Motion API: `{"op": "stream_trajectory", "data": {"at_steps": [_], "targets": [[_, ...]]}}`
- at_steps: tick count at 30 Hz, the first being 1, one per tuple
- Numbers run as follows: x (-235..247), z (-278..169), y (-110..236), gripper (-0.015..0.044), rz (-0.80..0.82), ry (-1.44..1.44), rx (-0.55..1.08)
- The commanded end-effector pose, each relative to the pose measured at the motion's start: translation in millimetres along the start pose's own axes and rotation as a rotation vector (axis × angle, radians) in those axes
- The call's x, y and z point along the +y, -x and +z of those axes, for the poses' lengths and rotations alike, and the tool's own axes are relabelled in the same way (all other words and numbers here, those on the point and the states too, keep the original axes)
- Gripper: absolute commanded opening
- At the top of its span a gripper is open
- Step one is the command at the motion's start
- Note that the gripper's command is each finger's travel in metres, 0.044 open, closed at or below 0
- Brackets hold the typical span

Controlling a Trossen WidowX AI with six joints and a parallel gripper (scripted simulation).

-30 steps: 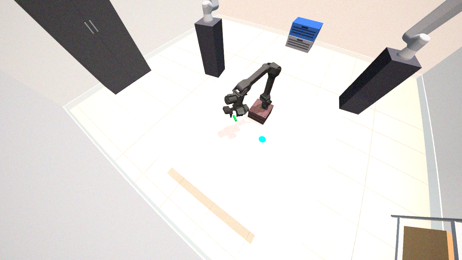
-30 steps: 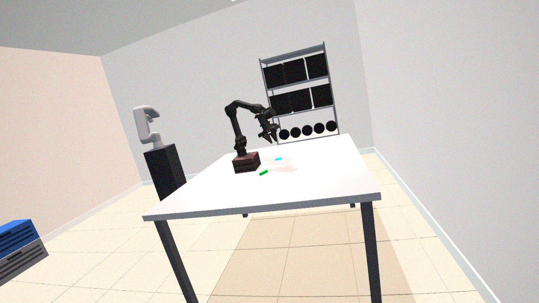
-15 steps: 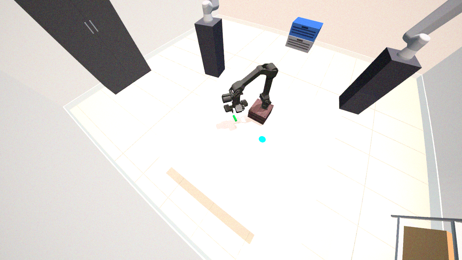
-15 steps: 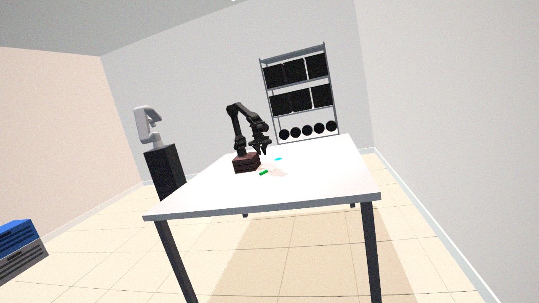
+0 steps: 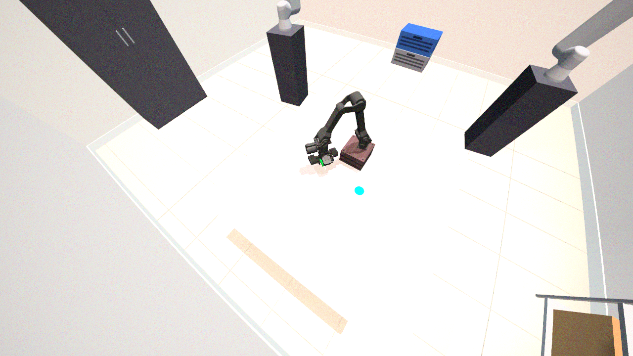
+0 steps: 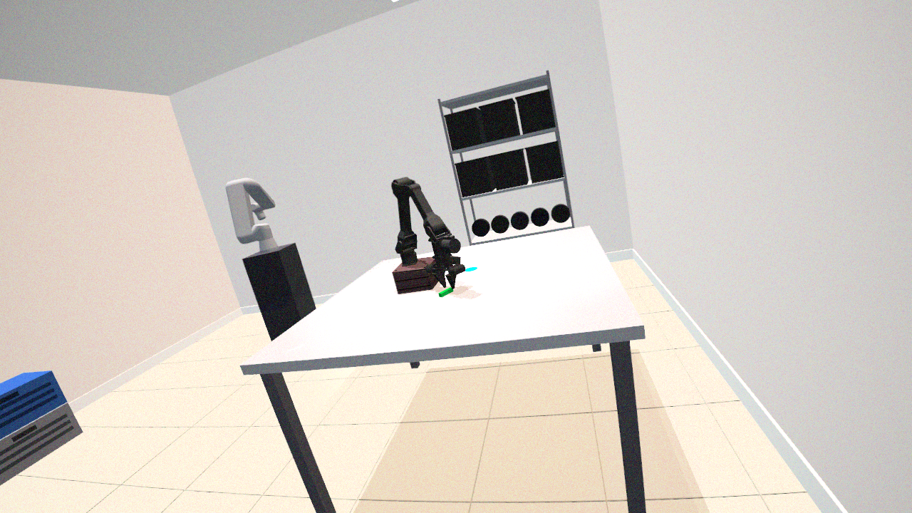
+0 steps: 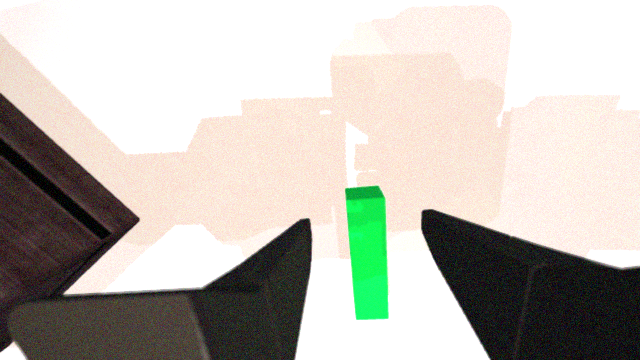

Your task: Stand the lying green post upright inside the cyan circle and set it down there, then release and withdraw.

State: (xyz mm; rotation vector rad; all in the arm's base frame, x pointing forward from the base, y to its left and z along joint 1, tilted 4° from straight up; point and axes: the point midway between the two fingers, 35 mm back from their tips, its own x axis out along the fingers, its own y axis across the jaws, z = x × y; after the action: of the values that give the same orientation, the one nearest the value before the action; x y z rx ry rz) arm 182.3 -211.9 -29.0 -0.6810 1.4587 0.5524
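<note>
White tabletop (image 6: 522,306) fills the middle of a pale tiled room with grey and beige walls. On it the green post (image 7: 367,252) lies flat, just beside the dark wooden block (image 6: 413,278) that carries the arm's base. Above the post hangs the gripper (image 7: 365,235), half open with nothing in it: seen from the wrist, the post runs lengthwise through the gap, with bare white surface between it and each dark finger (image 7: 280,265). From the side, the fingertips point down just above the post and do not appear to touch it.

The cyan circle (image 5: 358,190) sits on the table a short way from the block, on another side of it than the post, and apart from both. Soft pinkish shadow from the arm (image 5: 340,114) spreads over the surface around the post.

Past the post, away from the block, the tabletop stretches wide toward its edges, so the table rim is well apart from the work.

The side camera shows the shelf rack (image 6: 504,159) against the grey wall behind the table and, alone, the table legs. The overhead camera alone shows the tall dark cabinet (image 5: 119,57). The wrist camera gives the only close look at the post between the fingers, with a corner of the block at its left edge.
</note>
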Motion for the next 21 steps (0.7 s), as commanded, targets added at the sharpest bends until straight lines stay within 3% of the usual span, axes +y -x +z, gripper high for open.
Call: {"op": "stream_trajectory", "data": {"at_steps": [1,2,10,21], "targets": [[1,-1,-12,0.0232,-0.01,0.004,0.007],[1,-1,-12,0.0232,-0.01,0.004,0.007],[1,-1,-12,0.0022,-0.01,0.004,0.007],[-2,-1,4,0.0022,-0.011,0.004,0.007]]}}
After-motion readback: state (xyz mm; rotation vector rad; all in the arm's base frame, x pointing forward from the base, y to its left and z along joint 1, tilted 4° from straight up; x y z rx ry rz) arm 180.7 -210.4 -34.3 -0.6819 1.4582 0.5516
